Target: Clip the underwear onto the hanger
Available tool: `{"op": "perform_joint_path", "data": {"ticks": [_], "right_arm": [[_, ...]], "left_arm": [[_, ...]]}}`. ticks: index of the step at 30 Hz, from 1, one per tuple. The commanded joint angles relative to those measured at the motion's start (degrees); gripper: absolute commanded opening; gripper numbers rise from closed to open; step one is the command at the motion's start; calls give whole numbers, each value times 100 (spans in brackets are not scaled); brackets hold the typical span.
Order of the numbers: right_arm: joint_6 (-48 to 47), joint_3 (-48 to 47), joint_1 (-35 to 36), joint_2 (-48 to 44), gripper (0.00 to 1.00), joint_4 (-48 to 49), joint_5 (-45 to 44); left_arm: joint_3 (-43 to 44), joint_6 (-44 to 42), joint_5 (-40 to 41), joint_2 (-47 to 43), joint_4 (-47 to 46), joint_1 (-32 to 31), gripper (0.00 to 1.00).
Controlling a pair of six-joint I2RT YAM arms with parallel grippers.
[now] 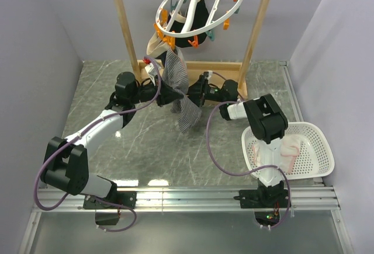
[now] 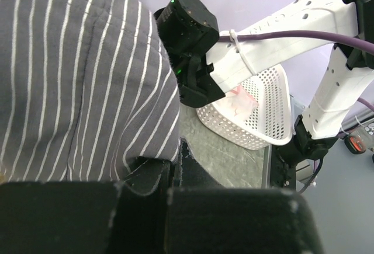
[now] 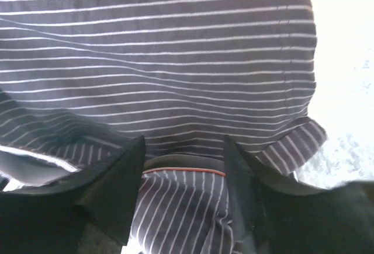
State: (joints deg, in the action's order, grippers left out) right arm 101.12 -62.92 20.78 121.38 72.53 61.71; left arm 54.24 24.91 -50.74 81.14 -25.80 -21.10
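The grey striped underwear [image 1: 187, 115] hangs in mid-air between my two grippers, below the white ring hanger [image 1: 229, 15] with its orange and teal clothespins. Its upper edge reaches up near an orange clothespin [image 1: 165, 37]. My left gripper [image 1: 173, 97] is shut on the underwear's edge; in the left wrist view [image 2: 174, 166] the fabric [image 2: 70, 79] is pinched between the closed fingers. My right gripper [image 1: 191, 97] is open. In the right wrist view [image 3: 184, 169] its fingers [image 3: 120, 178] stand wide apart with the striped fabric [image 3: 175, 44] and its waistband lying between them.
The hanger hooks on a wooden frame [image 1: 257, 29]. A dark garment [image 1: 198, 20] and a beige cloth [image 1: 154, 47] hang from it. A white basket [image 1: 315, 143] with a pinkish-white cloth [image 1: 289, 149] stands at the right, also in the left wrist view [image 2: 266, 111].
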Motion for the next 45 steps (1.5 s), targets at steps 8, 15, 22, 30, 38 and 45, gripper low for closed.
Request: {"op": "perform_joint_path", "data": {"ticks": [8,15,22,30,38,45], "right_arm": [[874,-160,-135,-475,49,1984,218],[874,-195,-82,-572,32,2046,332],[786,-335,49,-598,20,1940,438],[462,-555,50,-554,19,1536,394],[-2479,-379,-407,-1371,32,-2089,87],[-4451,-538,-733,-1539,67,-4536,-880]], "left_arm": [[333,-565,406,-108,575,115,20],[491,-750,1039,173,884,141,33],[720,-724,1198,437,1016,212,59],[527,-768,1225,279,875,265,59],[491,-830,1611,314,954,265,64],[377,-803,1699,358,822,238,74]]}}
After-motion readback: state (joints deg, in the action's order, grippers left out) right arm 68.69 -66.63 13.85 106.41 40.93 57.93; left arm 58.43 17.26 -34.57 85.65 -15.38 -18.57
